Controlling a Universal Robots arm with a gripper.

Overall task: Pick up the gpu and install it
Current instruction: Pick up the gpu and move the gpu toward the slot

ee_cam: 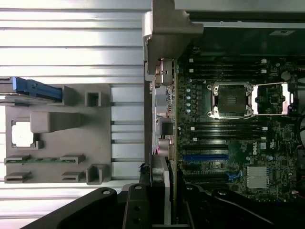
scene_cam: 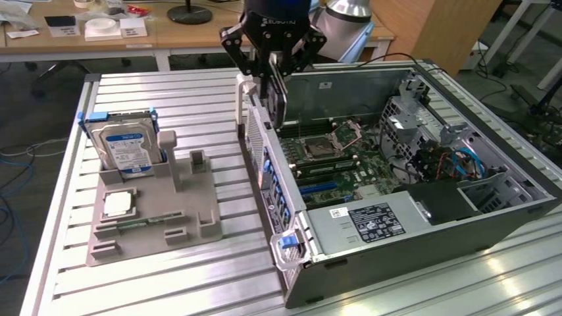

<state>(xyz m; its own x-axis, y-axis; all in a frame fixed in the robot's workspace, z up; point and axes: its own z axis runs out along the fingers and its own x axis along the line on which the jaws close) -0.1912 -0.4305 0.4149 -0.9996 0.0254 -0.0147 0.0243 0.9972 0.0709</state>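
Note:
The gpu (scene_cam: 278, 99) is a thin dark card hanging upright from my gripper (scene_cam: 274, 66), which is shut on its top edge. It hovers over the rear wall of the open computer case (scene_cam: 491, 224), above the motherboard (scene_cam: 330, 148). In the wrist view the gpu (ee_cam: 161, 179) shows edge-on between my gripper's (ee_cam: 162, 202) dark fingers, over the case's back panel, beside the blue expansion slot (ee_cam: 205, 156).
A grey parts holder (scene_cam: 189, 217) on the slatted table (scene_cam: 176, 289) carries a hard drive (scene_cam: 127, 148) with a blue-white label, a processor chip (scene_cam: 117, 204) and a memory stick (scene_cam: 141, 224). The case holds a power supply (scene_cam: 373, 220) and blue cables (scene_cam: 461, 161). A desk stands behind.

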